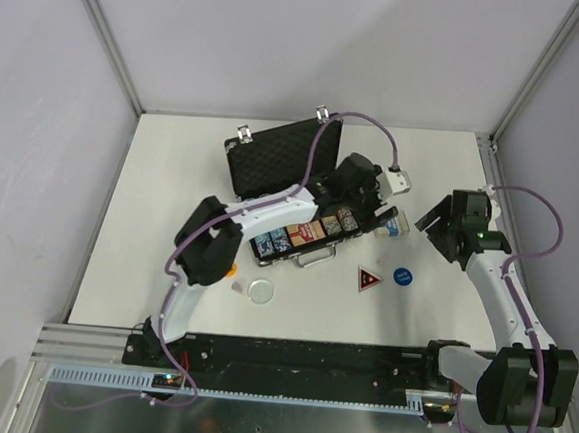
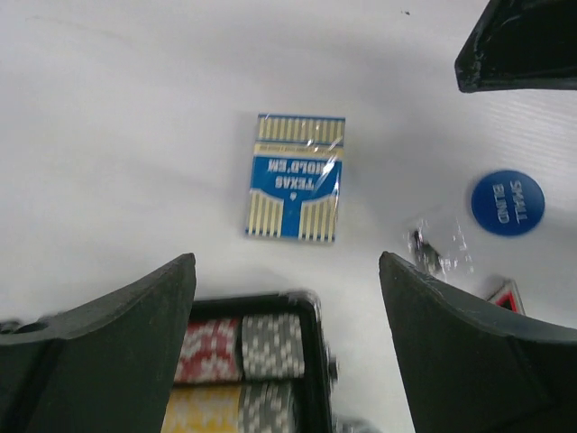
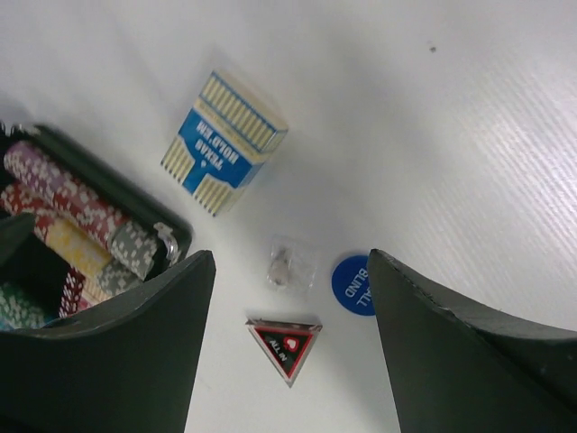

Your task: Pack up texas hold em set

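- One white table (image 1: pixel 159 216) is carrying the whole set.
- Your small black silver-trimmed briefcase (image 1: pixel 274 160) is lying open mid-table, foam-lined lid standing behind, rows of poker chips (image 1: pixel 308 233) sitting inside.
- Your left gripper (image 2: pixel 287 257) is hovering over the case's right end, fingers standing wide apart, gripping nothing.
- Your right gripper (image 3: pixel 290 254) is hanging right of the case, fingers likewise spread and empty.
- Blue-and-cream card deck (image 2: pixel 296 178) is lying flat on the table just beside the case's right end.
- Red-edged black triangle (image 3: pixel 284 347) is resting near the case's front.
- Round blue button (image 3: pixel 353 284) is sitting just beside the triangle.
- Small clear packet (image 3: pixel 290 263) is lying between deck and button; you cannot tell its contents.
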`<state>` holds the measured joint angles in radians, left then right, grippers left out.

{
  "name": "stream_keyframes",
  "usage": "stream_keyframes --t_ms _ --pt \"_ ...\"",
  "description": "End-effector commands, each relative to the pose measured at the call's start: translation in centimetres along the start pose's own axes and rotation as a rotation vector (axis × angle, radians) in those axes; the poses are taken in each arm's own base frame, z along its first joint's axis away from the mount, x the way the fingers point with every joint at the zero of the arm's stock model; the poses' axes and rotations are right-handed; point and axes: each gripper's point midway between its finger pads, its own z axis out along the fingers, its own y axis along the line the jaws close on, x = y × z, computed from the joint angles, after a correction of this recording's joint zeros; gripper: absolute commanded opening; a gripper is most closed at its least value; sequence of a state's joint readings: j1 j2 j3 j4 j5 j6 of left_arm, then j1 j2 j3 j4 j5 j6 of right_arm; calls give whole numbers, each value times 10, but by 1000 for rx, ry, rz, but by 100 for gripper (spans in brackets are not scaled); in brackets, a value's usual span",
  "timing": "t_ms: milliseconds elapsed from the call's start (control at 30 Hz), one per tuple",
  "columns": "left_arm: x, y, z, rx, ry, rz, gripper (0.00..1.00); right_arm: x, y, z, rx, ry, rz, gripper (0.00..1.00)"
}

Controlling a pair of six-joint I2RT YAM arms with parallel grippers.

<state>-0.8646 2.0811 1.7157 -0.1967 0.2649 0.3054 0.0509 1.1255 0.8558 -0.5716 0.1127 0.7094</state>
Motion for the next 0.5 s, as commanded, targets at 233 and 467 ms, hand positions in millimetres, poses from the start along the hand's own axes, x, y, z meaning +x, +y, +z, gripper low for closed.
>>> stream_keyframes --t_ms 233,467 --pt "-23 -5 59 -30 -42 -9 89 -31 -42 -14 148 -66 187 74" --pt "2 -4 84 -31 -1 -7 91 -29 -56 -31 178 -85 182 74"
